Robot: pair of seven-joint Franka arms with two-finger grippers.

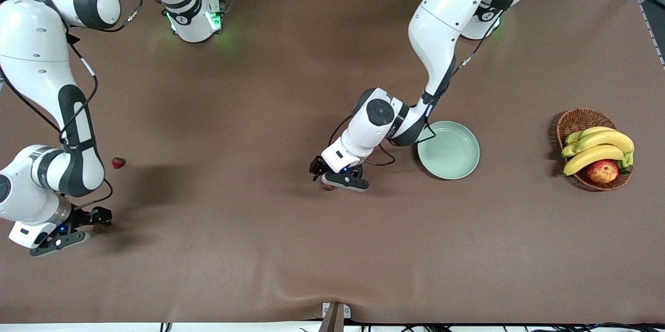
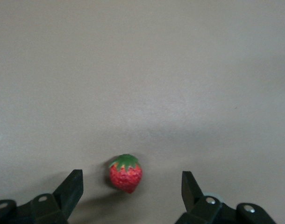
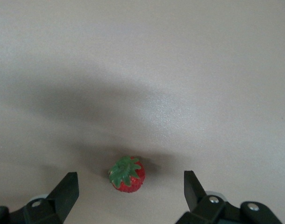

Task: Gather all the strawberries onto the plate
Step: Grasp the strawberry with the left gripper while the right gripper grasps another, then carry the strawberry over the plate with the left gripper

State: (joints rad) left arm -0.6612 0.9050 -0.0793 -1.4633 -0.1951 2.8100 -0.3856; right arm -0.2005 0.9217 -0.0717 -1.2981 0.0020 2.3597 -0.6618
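Note:
One strawberry (image 2: 126,172) lies on the brown table between the spread fingers of my left gripper (image 2: 131,184), touching neither. In the front view that left gripper (image 1: 324,178) is low over the table beside the pale green plate (image 1: 448,150), toward the right arm's end of it, and its strawberry (image 1: 328,186) barely shows. My right gripper (image 3: 131,184) is open around a second strawberry (image 3: 127,174), clear of both fingers. The right gripper (image 1: 93,223) is at the right arm's end of the table. A third strawberry (image 1: 118,162) lies free, farther from the front camera. The plate holds nothing.
A brown wicker basket (image 1: 576,120) with bananas (image 1: 597,147) and a red-yellow apple (image 1: 602,171) stands at the left arm's end of the table. The left arm's cable hangs over the plate's rim nearest the arm.

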